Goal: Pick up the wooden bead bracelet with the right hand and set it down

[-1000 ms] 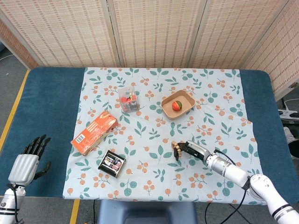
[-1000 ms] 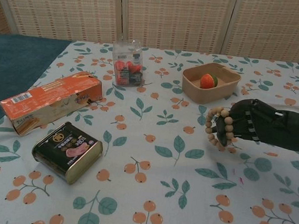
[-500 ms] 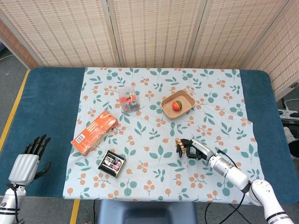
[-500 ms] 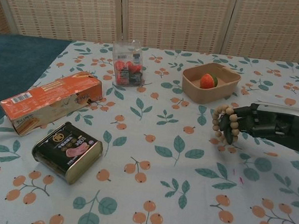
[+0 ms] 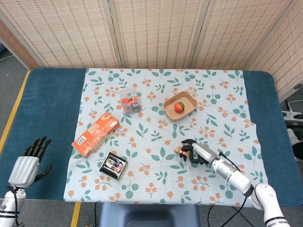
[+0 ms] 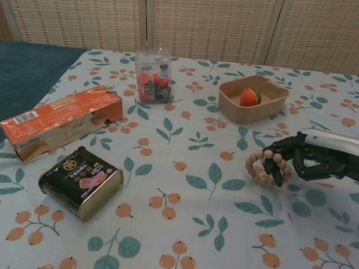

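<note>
The wooden bead bracelet (image 6: 264, 167) hangs from my right fingers low over the flowered cloth at the front right, seen in the head view as a small clump of beads (image 5: 178, 151). My right hand (image 6: 305, 160) reaches in from the right, palm down, its dark fingers (image 6: 278, 171) hooked over and through the right side of the ring. In the head view the right hand (image 5: 192, 150) sits just right of the beads. My left hand (image 5: 26, 166) hangs off the table's front left corner with its fingers spread, holding nothing.
An orange carton (image 6: 60, 122) and a dark tin (image 6: 81, 181) lie at the front left. A clear box of red items (image 6: 153, 76) stands at the back. A tan tray (image 6: 252, 111) holding a small fruit sits just behind my right hand.
My right hand has turned palm down and lowered the bracelet from hanging upright in the air to hanging tilted just above the cloth. The left hand has not moved.
</note>
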